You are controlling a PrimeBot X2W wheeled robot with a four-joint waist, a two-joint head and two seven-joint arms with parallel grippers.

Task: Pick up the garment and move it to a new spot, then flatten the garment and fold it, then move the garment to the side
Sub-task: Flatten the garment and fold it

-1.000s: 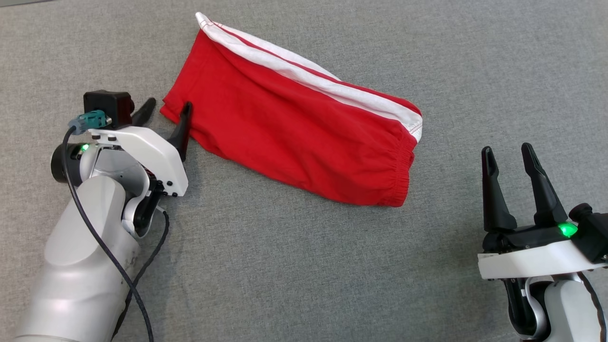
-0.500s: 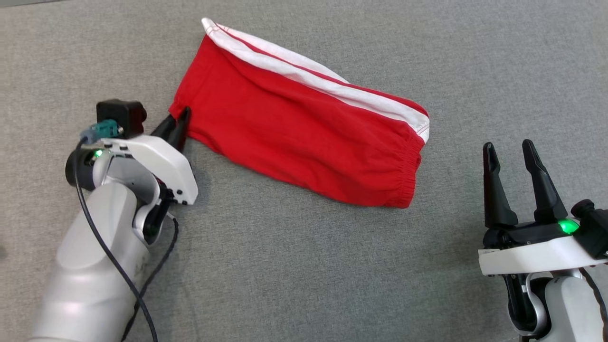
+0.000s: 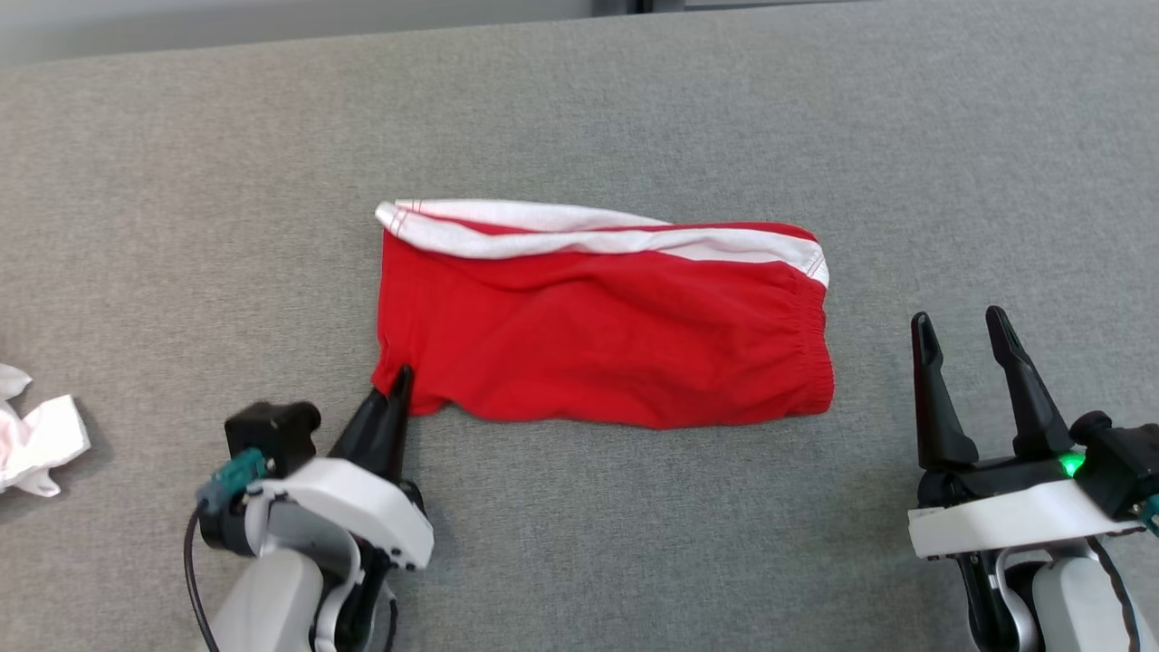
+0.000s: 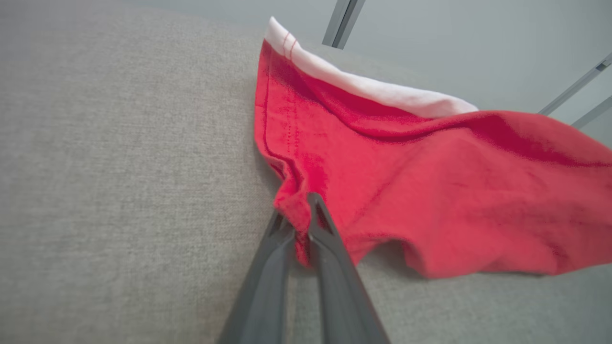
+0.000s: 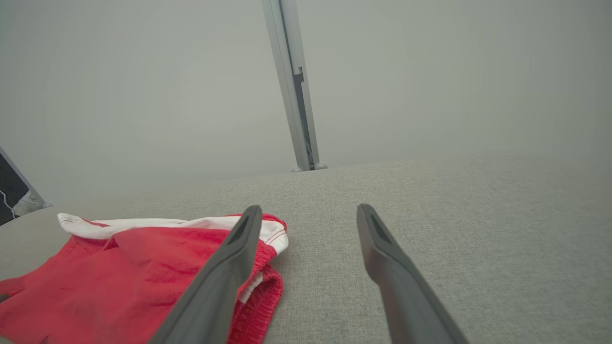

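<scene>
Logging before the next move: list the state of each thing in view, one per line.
red fabric shorts with white side stripe: lying mostly flat, near-left corner pinched.
left end effector: shut on that corner.
right end effector: open, empty.
crumpled white cloth: lying loose, untouched.

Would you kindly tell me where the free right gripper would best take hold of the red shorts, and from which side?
Probably the near corner of the gathered waistband, approached low from the robot's right. That elastic end of the red shorts lies flat facing the open right gripper, and the left gripper pinches the opposite near corner, so both near corners would be held.
</scene>
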